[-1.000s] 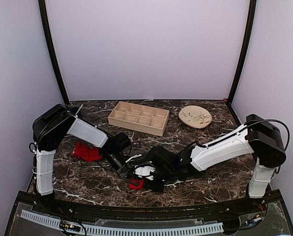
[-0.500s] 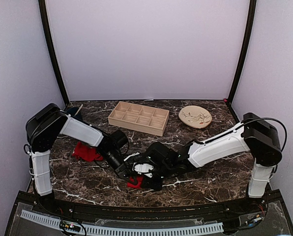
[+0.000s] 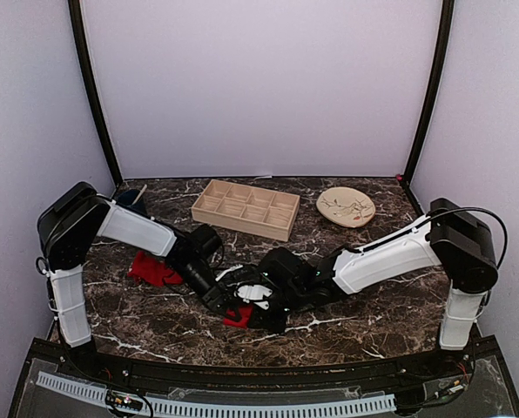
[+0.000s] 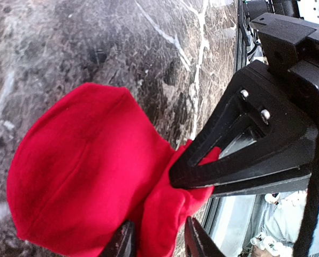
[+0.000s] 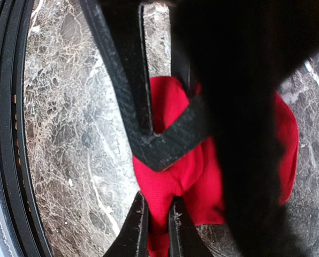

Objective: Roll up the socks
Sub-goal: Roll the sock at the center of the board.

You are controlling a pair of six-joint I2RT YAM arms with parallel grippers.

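Altogether two red socks (image 3: 153, 268), one wooden tray (image 3: 246, 209), one plate (image 3: 346, 207)

Only a sliver of the red sock (image 3: 236, 317) shows under the left gripper (image 3: 223, 303) and right gripper (image 3: 254, 306). The left arm (image 3: 142, 231) covers part of the second sock (image 3: 153, 269). A dark object (image 3: 134, 198) at the back-left corner is too hidden to name. The left wrist view crops the left fingers (image 4: 125, 242), so their grip on the cloth is unclear. A blurred black mass (image 5: 245, 107) blocks much of the right wrist view.
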